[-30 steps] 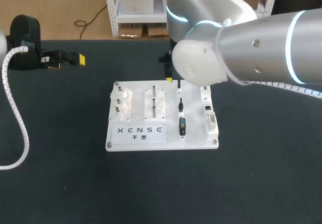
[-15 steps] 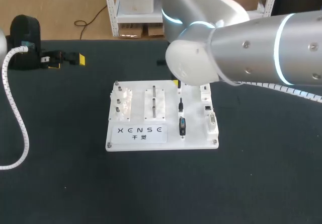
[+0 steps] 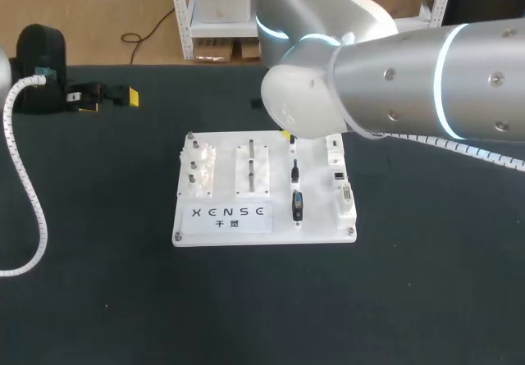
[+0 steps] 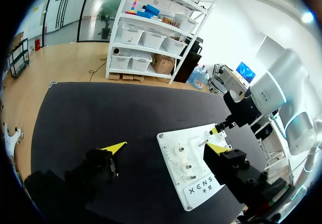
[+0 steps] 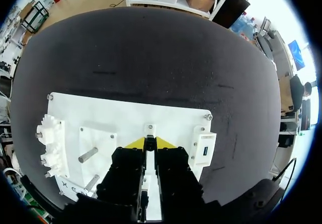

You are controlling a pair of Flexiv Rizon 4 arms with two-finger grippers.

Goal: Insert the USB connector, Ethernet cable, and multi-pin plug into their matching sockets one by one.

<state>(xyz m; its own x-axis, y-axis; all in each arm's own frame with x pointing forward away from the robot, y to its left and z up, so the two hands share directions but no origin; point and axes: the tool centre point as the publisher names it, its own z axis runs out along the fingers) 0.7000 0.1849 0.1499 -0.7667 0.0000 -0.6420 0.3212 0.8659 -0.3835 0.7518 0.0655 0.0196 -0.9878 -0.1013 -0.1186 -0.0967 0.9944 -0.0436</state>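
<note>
Nothing seated yet, I judge; right gripper (image 5: pixel 150 143) clamps its fingers on the USB connector (image 5: pixel 149 145); Ethernet cable (image 3: pixel 294 171) and multi-pin plug (image 3: pixel 297 205) wait; left gripper (image 4: pixel 165 147) fingers spread

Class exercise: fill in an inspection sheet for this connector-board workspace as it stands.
surface: dark table, white board lying on it.
job's things: top plug, middle plug, bottom plug in a column on the board; socket block beside them.
clutter: nothing seen.
grippers: left gripper open, off the board; right gripper at the top plug, grip unclear.
cables: white coiled conduit at the table's left side.
surroundings: white shelf unit with bins and boxes beyond the table.
</note>
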